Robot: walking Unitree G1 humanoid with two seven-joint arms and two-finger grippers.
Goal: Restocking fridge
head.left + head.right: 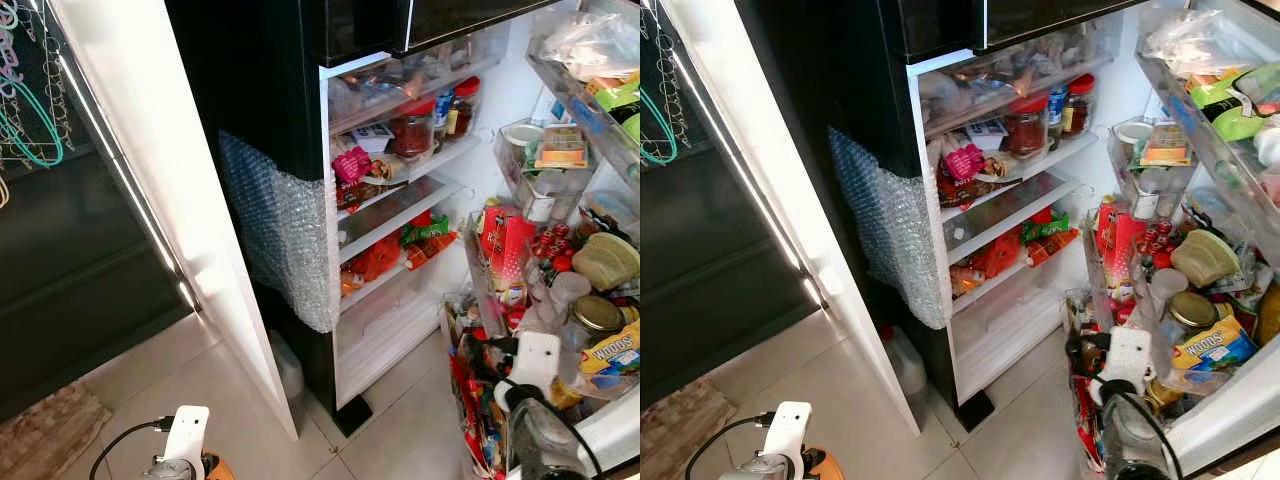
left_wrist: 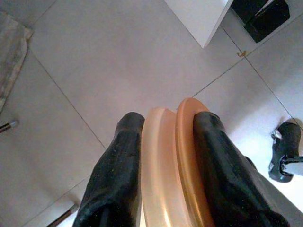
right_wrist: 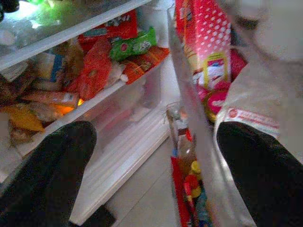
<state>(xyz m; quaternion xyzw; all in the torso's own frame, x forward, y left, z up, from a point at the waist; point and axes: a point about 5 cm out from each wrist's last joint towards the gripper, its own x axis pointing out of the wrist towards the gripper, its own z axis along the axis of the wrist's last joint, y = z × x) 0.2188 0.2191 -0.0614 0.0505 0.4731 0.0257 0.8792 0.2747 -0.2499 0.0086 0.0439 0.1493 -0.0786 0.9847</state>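
Observation:
The fridge (image 1: 400, 190) stands open, its shelves packed with red-lidded jars (image 1: 412, 125) and red, green and orange packets (image 3: 94, 66). Its door shelves (image 1: 560, 290) on the right are crammed with jars, tins and boxes. My left gripper (image 2: 168, 120) hangs low over the tiled floor, shut on a round orange and peach rimmed thing (image 2: 165, 165), like a lid or small dish. At the bottom right my right gripper (image 3: 158, 142) is open, fingers wide apart with nothing between them. It points at the gap between the lower shelves and the door shelf holding a pink dotted box (image 3: 203, 42).
A tall white panel (image 1: 150, 180) slants across the left. Bubble wrap (image 1: 280, 230) covers the fridge's black side, and a white jug (image 1: 288, 365) sits on the floor below. Hangers (image 1: 30, 100) hang top left. A mat (image 1: 50, 430) lies bottom left.

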